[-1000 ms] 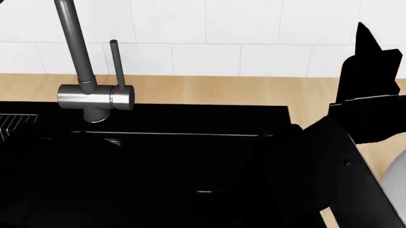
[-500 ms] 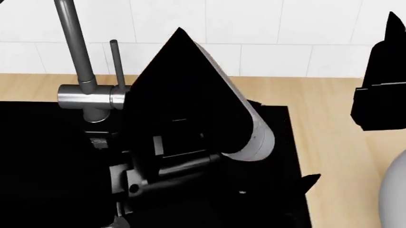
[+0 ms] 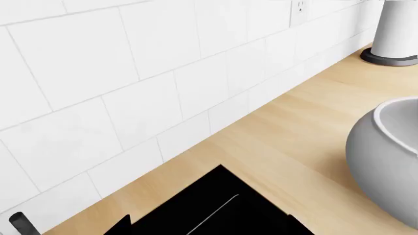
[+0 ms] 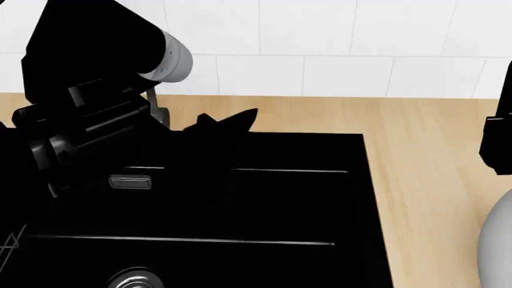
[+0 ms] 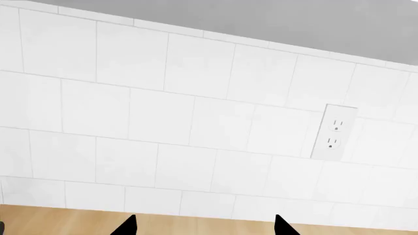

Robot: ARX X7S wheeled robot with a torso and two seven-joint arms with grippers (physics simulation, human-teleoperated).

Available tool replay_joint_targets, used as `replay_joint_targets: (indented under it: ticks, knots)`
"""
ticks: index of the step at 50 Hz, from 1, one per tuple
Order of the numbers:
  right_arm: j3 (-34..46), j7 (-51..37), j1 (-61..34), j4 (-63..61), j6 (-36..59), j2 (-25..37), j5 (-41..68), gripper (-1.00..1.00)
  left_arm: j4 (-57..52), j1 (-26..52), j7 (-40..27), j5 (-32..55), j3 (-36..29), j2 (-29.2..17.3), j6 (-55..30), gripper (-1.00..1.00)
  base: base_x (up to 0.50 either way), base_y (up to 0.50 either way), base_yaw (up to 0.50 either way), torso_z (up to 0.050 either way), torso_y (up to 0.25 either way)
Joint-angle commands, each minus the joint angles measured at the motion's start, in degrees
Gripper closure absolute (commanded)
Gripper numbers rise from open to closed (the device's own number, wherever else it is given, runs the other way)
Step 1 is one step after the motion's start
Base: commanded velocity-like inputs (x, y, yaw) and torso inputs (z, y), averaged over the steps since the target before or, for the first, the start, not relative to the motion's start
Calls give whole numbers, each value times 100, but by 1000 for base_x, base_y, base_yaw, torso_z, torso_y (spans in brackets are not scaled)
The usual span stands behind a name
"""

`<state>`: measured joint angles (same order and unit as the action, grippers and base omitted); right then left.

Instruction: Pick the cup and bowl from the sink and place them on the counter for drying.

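Left gripper (image 4: 220, 129) hangs raised over the back edge of the sink (image 4: 264, 204), its dark fingertips apart and nothing between them. Of the right gripper (image 5: 203, 226) only two spread tips show, aimed at the tiled wall (image 5: 196, 122), empty. Half a second ago the left arm (image 4: 96, 78) stood mid-basin; now it sits up at the left, hiding the faucet. Beside the basin, the bowl (image 3: 385, 156) already rests on the counter (image 3: 281, 127). The cup (image 3: 398, 29) seems to stand farther along. I'd judge only retreating remains.
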<state>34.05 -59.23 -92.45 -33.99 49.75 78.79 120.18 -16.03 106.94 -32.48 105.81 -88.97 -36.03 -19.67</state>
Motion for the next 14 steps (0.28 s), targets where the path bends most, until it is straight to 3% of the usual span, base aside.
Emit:
replay_joint_targets:
  ticks: [1,14]
  knots:
    - [-64,-445,-668,220,694,-229,503,-100,-235,23,-833,150,58,-128,74,-100,0,0,0,0,0]
    - [-137,-439,-1115,535,1018,-628,277,-100,-366,267,-1056,311,143,-742,-103,-100,0,0,0,0,0]
